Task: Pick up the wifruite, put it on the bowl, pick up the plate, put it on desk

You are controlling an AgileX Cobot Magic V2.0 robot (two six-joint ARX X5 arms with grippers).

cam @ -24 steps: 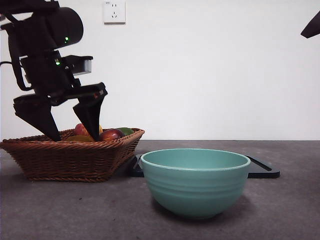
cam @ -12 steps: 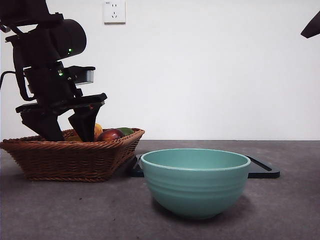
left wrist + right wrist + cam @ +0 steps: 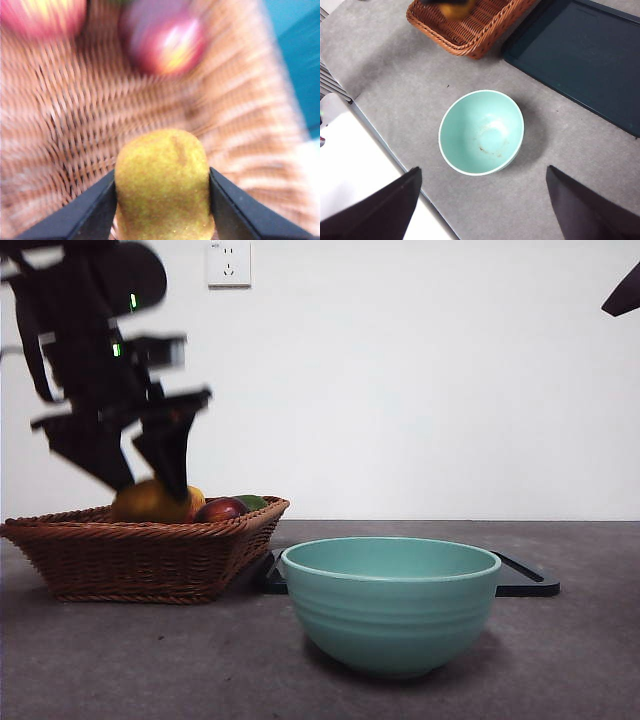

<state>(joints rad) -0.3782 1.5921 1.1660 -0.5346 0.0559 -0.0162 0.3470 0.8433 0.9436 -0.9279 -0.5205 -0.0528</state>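
My left gripper (image 3: 162,176) is shut on the wifruite (image 3: 162,185), a brown-golden oval fruit that fills the space between the two jaws. In the front view that gripper (image 3: 150,490) hangs blurred over the wicker basket (image 3: 140,560), and the wifruite (image 3: 148,502) shows just above the basket's rim. Right of the basket stands the teal bowl (image 3: 390,605), with nothing in it (image 3: 481,131). The plate (image 3: 525,580), dark, flat and rectangular, lies on the desk (image 3: 150,660) behind the bowl. My right gripper (image 3: 483,170) hovers open high above the bowl.
A dark red fruit (image 3: 222,508) and something green (image 3: 250,501) lie in the basket. The left wrist view shows a pinkish-red fruit and a dark red-purple one (image 3: 165,42) on the basket's weave. A white surface (image 3: 350,165) borders the desk's edge. Only a black tip of the right arm (image 3: 625,290) shows at the top corner.
The left gripper went down into the basket, shut on the wifruite, and has now risen with it to just above the rim. The right arm and bowl have not moved.
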